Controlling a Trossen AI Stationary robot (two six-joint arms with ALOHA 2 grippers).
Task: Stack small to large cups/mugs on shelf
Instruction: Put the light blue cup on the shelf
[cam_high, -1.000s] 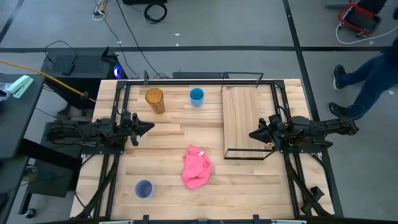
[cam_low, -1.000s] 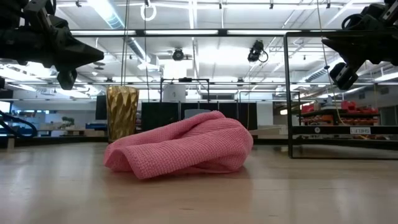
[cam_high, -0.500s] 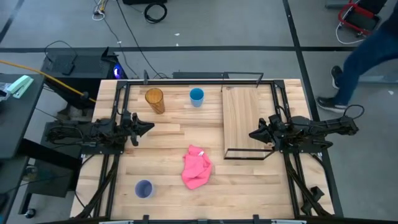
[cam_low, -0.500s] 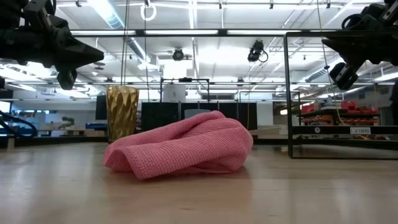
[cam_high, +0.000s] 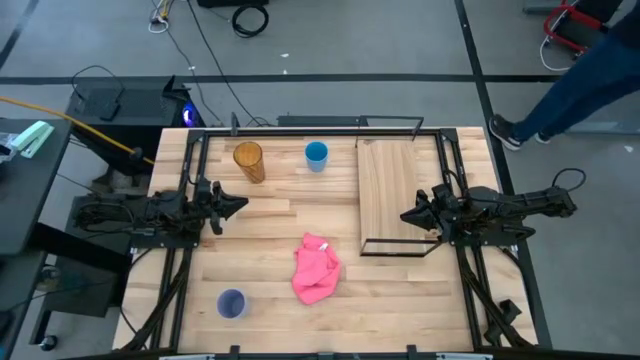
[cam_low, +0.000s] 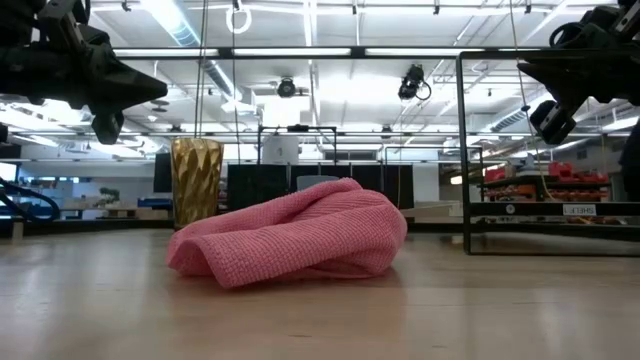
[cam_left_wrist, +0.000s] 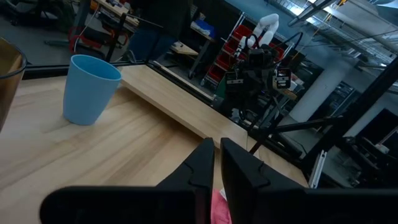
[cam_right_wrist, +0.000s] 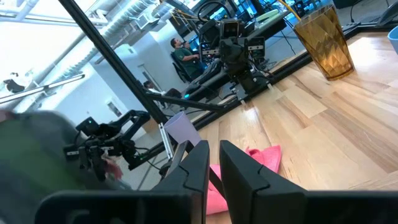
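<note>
The amber-orange cup (cam_high: 248, 160) and the light blue cup (cam_high: 316, 155) stand upright near the table's far edge. The lavender cup (cam_high: 231, 303) stands near the front left. The shelf (cam_high: 395, 195), a light wood board in a thin black frame, lies at the right. My left gripper (cam_high: 240, 203) hovers shut and empty above the table, near side of the amber cup. My right gripper (cam_high: 405, 216) hovers slightly open and empty over the shelf's near end. The left wrist view shows the blue cup (cam_left_wrist: 90, 88); the right wrist view shows the amber cup (cam_right_wrist: 323, 40).
A crumpled pink cloth (cam_high: 316, 268) lies on the table between the lavender cup and the shelf's near end; it fills the middle of the low view (cam_low: 290, 243). The shelf's black frame (cam_low: 465, 150) stands upright at the right. A person (cam_high: 590, 80) walks beyond the table's far right corner.
Both arms and all the cups have kept still. Only the person beyond the table's right side has walked on.
</note>
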